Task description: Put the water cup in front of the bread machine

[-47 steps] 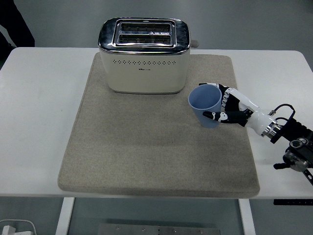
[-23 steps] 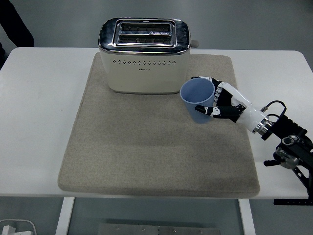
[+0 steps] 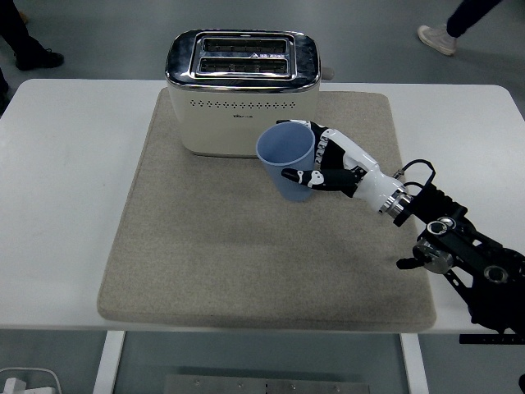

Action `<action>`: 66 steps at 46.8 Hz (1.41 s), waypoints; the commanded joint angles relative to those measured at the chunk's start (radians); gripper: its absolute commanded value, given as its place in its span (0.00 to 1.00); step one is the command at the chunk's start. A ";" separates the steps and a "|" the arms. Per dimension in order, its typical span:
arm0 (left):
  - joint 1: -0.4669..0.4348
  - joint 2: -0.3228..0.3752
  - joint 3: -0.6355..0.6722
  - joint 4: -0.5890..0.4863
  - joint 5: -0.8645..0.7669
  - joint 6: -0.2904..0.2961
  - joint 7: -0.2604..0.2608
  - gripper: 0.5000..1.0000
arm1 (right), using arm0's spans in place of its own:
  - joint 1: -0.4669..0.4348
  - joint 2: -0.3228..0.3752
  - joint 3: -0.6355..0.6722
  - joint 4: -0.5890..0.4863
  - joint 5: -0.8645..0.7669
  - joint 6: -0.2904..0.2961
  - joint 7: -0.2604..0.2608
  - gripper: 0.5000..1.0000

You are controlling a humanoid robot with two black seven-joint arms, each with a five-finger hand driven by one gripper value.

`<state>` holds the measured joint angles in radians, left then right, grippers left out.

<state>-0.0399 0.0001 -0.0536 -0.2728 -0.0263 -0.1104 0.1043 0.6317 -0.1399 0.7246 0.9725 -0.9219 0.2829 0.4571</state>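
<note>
On the beige mat (image 3: 246,254): cream two-slot toaster (image 3: 242,92) at the back.
Right hand (image 3: 328,167): fingers wrapped around the pale blue plastic cup (image 3: 286,160), just before the toaster.

The cup (image 3: 286,167) covers a lower right patch of the toaster's (image 3: 241,92) front, and its own far right side is hidden behind the right hand (image 3: 324,167). Whether the cup's base touches the mat (image 3: 246,246) beside the toaster cannot be told. The small dark print on the toaster's front is too small to read. The right arm (image 3: 459,254) runs off the bottom right corner. Beyond the toaster, at the top edge, a person's shoe (image 3: 435,38) and leg are cut off at right, and a dark shoe (image 3: 33,57) at left.
</note>
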 commanded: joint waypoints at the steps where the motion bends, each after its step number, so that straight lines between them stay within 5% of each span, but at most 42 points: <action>1: 0.000 0.000 0.000 -0.011 -0.001 0.000 0.000 1.00 | 0.002 0.028 -0.025 -0.001 -0.005 -0.017 -0.001 0.00; 22: 0.002 0.000 -0.002 -0.011 -0.001 0.001 0.000 1.00 | 0.025 0.138 -0.070 -0.020 -0.008 -0.116 -0.003 0.00; 66: 0.000 0.000 0.000 -0.011 -0.001 0.000 0.000 1.00 | 0.048 0.140 -0.120 -0.078 -0.006 -0.231 -0.037 0.01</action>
<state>-0.0385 0.0000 -0.0547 -0.2838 -0.0277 -0.1098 0.1043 0.6810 0.0001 0.6113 0.8929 -0.9281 0.0651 0.4203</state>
